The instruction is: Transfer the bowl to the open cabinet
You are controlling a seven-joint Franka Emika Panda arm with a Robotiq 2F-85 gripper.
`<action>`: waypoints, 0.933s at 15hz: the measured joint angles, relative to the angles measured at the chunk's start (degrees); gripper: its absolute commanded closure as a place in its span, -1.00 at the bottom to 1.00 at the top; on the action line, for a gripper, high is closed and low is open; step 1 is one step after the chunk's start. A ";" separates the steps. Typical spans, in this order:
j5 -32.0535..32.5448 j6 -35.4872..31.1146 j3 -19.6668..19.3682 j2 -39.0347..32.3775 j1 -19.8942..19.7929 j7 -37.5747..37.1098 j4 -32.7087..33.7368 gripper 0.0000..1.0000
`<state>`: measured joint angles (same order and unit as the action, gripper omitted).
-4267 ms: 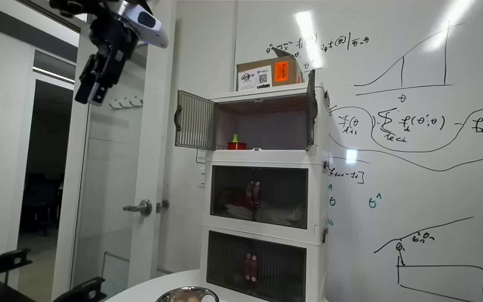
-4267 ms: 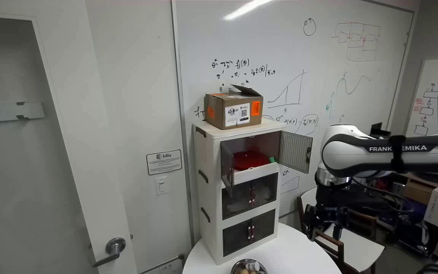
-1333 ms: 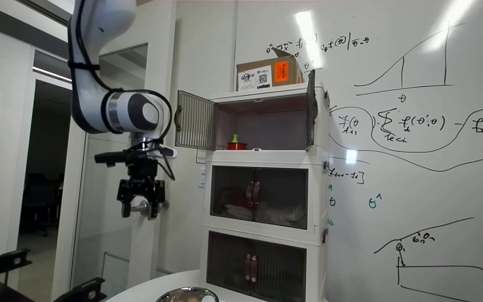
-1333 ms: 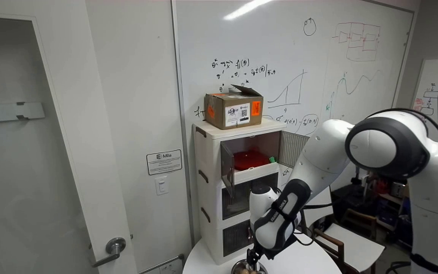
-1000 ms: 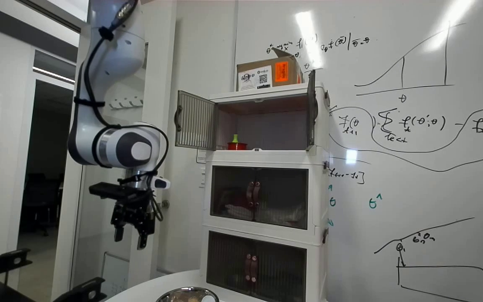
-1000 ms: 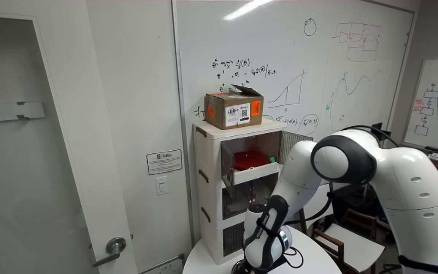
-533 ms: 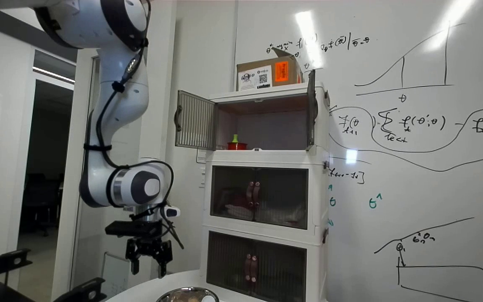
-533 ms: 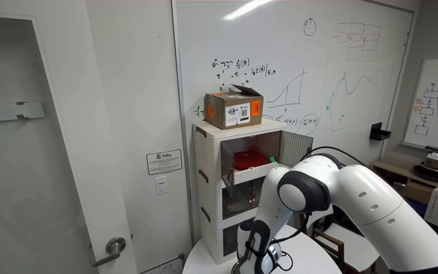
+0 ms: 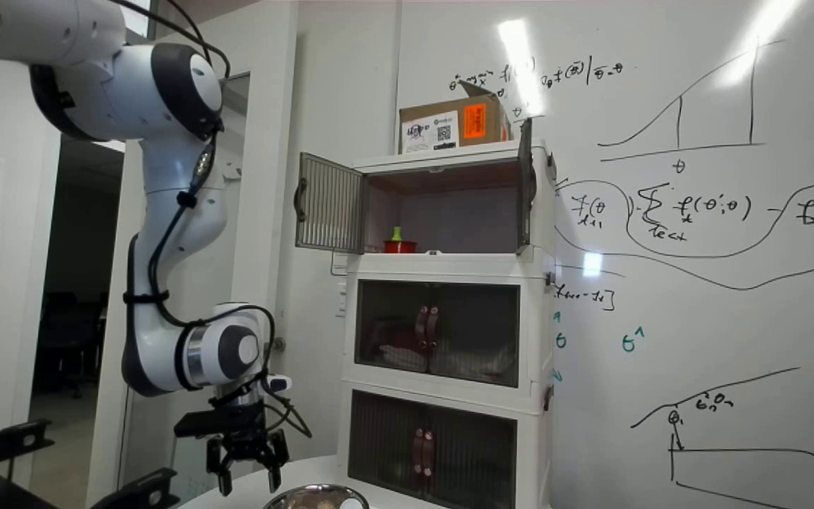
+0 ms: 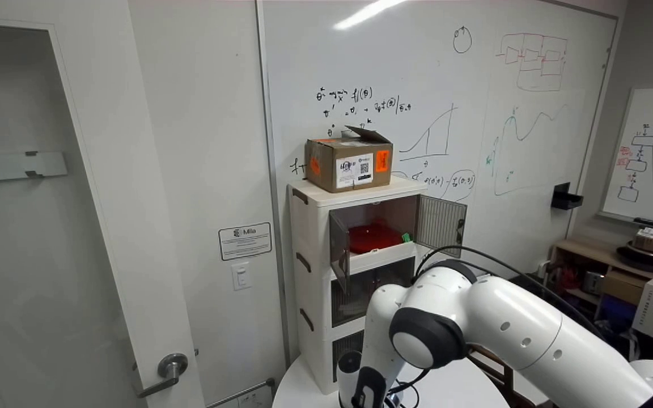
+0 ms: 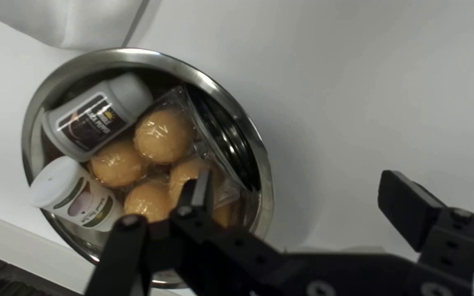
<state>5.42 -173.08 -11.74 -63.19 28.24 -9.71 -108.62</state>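
Note:
The silvery bowl (image 11: pixel 266 187) stands on the white table, holding orange-brown balls in clear wrap, two white bottles and a dark item; its rim shows in an exterior view (image 9: pixel 342 491). My gripper (image 9: pixel 249 486) is open, pointing down, beside and above the bowl. In the wrist view the gripper (image 11: pixel 296 176) has one finger over the bowl's inside and the other outside, the rim between them, apart from both. The open cabinet (image 9: pixel 463 219) is the top compartment, both doors open; it also shows in an exterior view (image 10: pixel 383 258), where my arm hides bowl and gripper.
A red pot (image 9: pixel 400 247) with a green piece sits inside the top compartment; it looks large in an exterior view (image 10: pixel 373 238). The tinted doors (image 9: pixel 329 203) stick outward. A cardboard box (image 9: pixel 449 126) sits on the cabinet. Black brackets (image 9: pixel 4 444) stand at lower left.
My gripper has come down from high up to just above the table beside the bowl, lowering further and shifting slightly left in the last half second. The bowl and cabinet have not moved.

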 measured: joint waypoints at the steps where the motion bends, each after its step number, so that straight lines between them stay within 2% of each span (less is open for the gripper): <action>1: 0.03 -0.11 -0.94 -1.38 1.24 -0.01 1.12 -1.00; 5: 0.03 -1.70 -4.57 -6.60 5.27 -0.21 4.99 -1.00; 9: 0.01 -2.01 -7.37 -11.14 7.15 -0.31 9.14 -1.00; 10: 0.01 -2.00 -8.07 -12.34 7.33 -0.31 10.31 -0.94; 11: 0.01 -2.00 -8.74 -13.54 7.41 -0.31 11.47 -0.50; 13: 0.01 -1.90 -9.98 -15.99 7.43 -0.31 13.78 -0.38; 14: 0.01 -1.88 -10.53 -17.13 7.44 -0.31 14.87 -0.24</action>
<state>5.44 -174.96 -22.27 -80.32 35.68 -10.02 -93.75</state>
